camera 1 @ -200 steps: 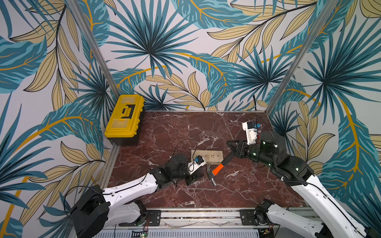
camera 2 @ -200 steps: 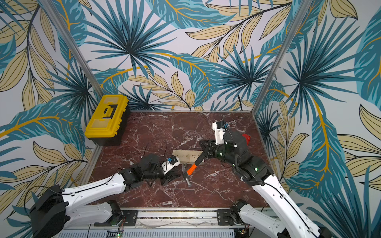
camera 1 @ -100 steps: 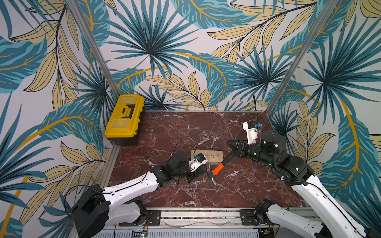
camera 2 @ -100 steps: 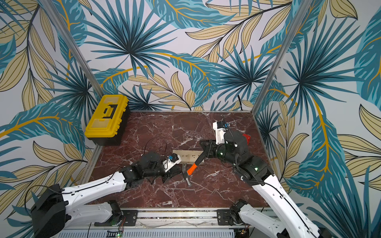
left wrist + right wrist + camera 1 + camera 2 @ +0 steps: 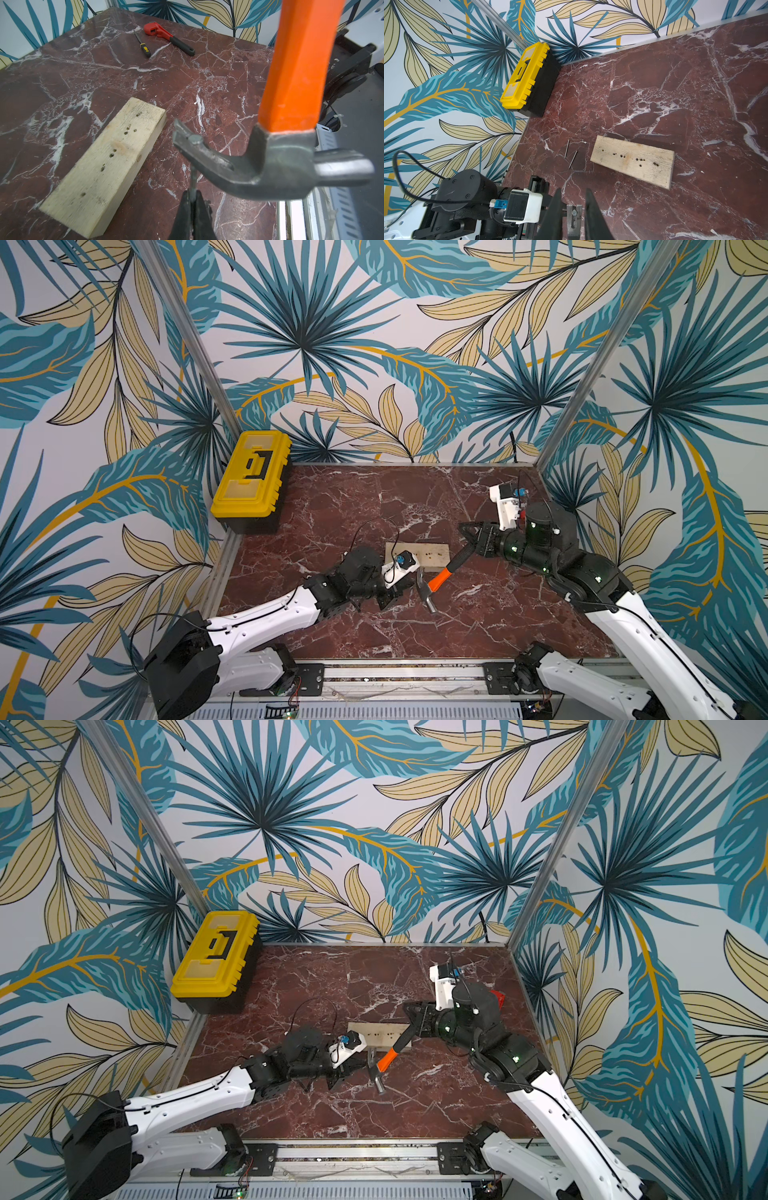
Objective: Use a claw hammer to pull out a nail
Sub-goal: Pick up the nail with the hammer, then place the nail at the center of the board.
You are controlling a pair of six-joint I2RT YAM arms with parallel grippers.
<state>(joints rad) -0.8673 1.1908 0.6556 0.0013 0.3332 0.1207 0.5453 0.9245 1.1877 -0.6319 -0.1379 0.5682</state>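
Claw hammer (image 5: 439, 577): held slanting between the two arms, just in front of the board's near edge. Its steel head (image 5: 276, 166) is at the low end, over bare table, and its black grip runs up into the right hand. Whether the head touches the table cannot be told.
Right hand (image 5: 471, 545): clenched on the hammer's black upper handle, to the right of the board in both top views.
Nail (image 5: 193, 178): clear of the board. Its flat head sits in the fork of the hammer's claw, and its shank runs down from there into the left hand.
Left hand (image 5: 192, 196): fingers (image 5: 182, 209) pinched together on the nail's shank, close under the claw. In both top views it lies just left of the hammer head.
Board (image 5: 430, 554): pale wood lying flat on the table, its top pocked with empty nail holes.
Loose nails (image 5: 567, 148): two lie side by side on the table, near the board's end on the toolbox side.
Toolbox (image 5: 251, 477): yellow lid, black body, shut, in the far left corner.
Wrench (image 5: 166, 36): red head, black handle, flat on the table by the wall, with a small yellow-and-black-handled tool (image 5: 142, 43) just beside it.
Table (image 5: 332, 497): dark red marble with white veins.
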